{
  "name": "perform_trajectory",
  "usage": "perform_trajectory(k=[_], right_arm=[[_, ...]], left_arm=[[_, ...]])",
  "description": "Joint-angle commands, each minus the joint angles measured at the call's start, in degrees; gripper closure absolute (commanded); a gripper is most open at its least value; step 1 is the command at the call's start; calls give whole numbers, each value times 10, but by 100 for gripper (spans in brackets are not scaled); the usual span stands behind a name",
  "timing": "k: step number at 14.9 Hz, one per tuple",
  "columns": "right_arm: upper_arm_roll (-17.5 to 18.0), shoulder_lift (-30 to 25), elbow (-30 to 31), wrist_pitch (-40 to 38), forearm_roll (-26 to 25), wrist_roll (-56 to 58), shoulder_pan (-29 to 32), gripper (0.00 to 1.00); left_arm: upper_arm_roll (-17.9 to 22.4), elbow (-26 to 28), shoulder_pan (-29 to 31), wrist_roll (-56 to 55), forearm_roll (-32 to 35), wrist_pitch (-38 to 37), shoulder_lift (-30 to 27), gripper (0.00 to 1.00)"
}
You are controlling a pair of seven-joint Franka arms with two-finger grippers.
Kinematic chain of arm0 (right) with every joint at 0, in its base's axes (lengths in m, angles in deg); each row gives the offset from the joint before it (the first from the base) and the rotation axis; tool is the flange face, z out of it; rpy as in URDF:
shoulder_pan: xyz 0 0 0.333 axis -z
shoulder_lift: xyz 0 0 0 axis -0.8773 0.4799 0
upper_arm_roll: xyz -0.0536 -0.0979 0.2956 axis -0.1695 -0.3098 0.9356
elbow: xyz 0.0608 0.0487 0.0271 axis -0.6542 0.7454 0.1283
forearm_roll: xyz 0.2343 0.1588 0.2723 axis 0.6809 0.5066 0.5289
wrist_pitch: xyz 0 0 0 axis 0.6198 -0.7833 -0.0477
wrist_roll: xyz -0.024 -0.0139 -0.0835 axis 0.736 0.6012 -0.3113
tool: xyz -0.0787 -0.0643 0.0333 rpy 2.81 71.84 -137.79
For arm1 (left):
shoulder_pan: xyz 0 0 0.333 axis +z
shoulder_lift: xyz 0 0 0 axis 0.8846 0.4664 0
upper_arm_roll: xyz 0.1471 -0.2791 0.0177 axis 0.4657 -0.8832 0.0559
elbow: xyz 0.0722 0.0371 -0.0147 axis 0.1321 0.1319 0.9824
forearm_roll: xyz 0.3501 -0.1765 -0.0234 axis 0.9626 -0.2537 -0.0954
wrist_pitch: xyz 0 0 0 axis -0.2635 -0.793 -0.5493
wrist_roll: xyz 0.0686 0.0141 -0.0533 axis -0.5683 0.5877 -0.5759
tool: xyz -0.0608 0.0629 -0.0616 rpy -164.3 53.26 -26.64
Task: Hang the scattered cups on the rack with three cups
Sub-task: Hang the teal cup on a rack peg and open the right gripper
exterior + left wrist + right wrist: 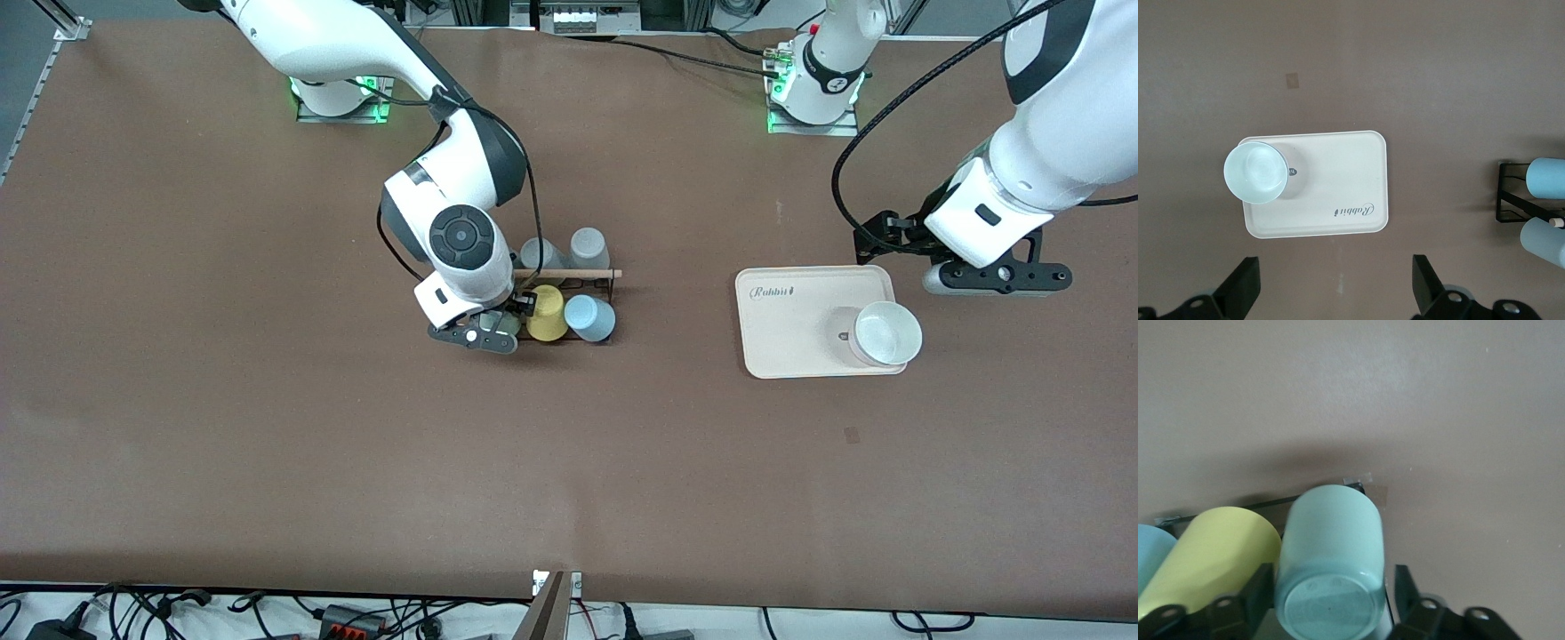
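Mint-green cup [1331, 560] lying tilted on rack [569, 302], base toward opening right hand [1331, 603], left hand [1335, 287] spread over tray [1358, 170]

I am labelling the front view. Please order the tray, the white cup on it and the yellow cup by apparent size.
1. Tray, clearly largest.
2. White cup.
3. Yellow cup, smallest, though partly hidden beside the right gripper.

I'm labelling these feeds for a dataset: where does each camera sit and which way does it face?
Front: high across the table, facing both arms and bases.
Left wrist: looks down on the cream tray; left gripper fingers show, open.
Right wrist: looks down at the mint cup between right gripper fingers.
Shared: yellow cup in front and right wrist views.
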Motion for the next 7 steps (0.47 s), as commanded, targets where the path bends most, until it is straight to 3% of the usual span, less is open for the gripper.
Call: perform_trajectory(k=[1,7], right_arm=[[-4,-13,-46,-23,-6,69,2,0],[-6,-52,-161,-184,-1,117,123,0]], left_arm=[[-3,-9,6,11,-9,-1,2,0],[-3,-9,7,12,-10,-1,2,0]])
